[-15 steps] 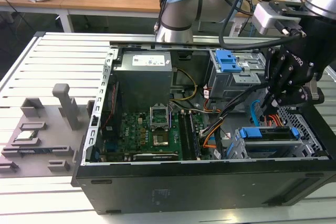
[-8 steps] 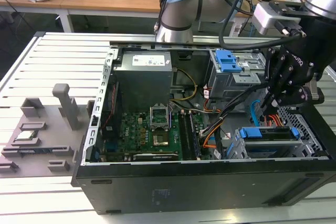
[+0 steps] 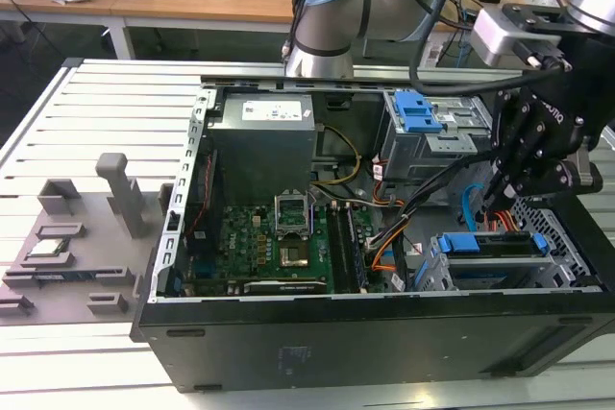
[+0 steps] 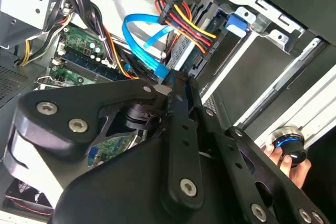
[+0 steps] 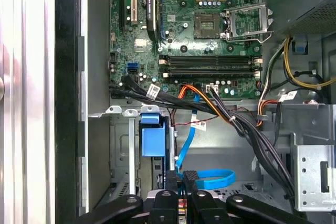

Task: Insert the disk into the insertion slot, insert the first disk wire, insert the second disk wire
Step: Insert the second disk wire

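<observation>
Tool (image 4: 176,85) clenched on the second disk wire (image 4: 144,43) plug, poised at the disk (image 3: 480,245) already seated in the insertion slot (image 3: 562,237), ready for mating

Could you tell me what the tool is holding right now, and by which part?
The tool holds the blue cable's plug end.

disk (image 3: 485,245) in insertion slot (image 3: 562,237) | gripper (image 3: 500,175) above, holding second disk wire (image 3: 468,206)
</observation>
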